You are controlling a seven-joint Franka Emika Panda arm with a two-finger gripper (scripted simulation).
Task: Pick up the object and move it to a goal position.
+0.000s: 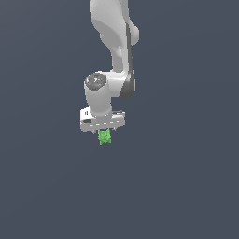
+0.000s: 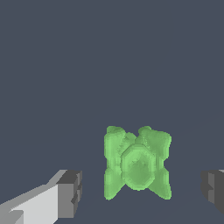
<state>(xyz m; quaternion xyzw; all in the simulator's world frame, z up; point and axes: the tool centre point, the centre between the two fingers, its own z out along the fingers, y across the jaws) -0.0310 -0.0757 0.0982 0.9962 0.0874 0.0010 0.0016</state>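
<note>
**Arm poised over the green piece, grasp not yet made**

From where I stand, the job looks to be in its opening stretch. The white Panda arm (image 1: 114,56) reaches down from above with its gripper (image 1: 104,132) pointing straight at the floor, and the little green object (image 1: 104,137) sits right under the hand, poking out just below the white body of it. Whether it rests on the dark grey ground (image 1: 186,186) or is a touch off it, I cannot say from the exterior view; there is no shadow or edge to judge by.

The wrist view settles more. The two fingers (image 2: 70,192) stand wide apart, one on each side of the picture, and the object (image 2: 137,162) lies between them with clear grey gaps on both sides. Neither pad touches it. It sits somewhat nearer the middle than either finger, so the hand seems fairly well centred over it. The piece is lumpy, with spiky lobes at its corners and a rounded boss in the middle.

So, as I read it: the approach is done or almost done, the closing of the fingers is yet to come, and the lift and the carry to the goal are all ahead. No goal marker shows in either view, so where the object must end up I cannot tell.
</note>
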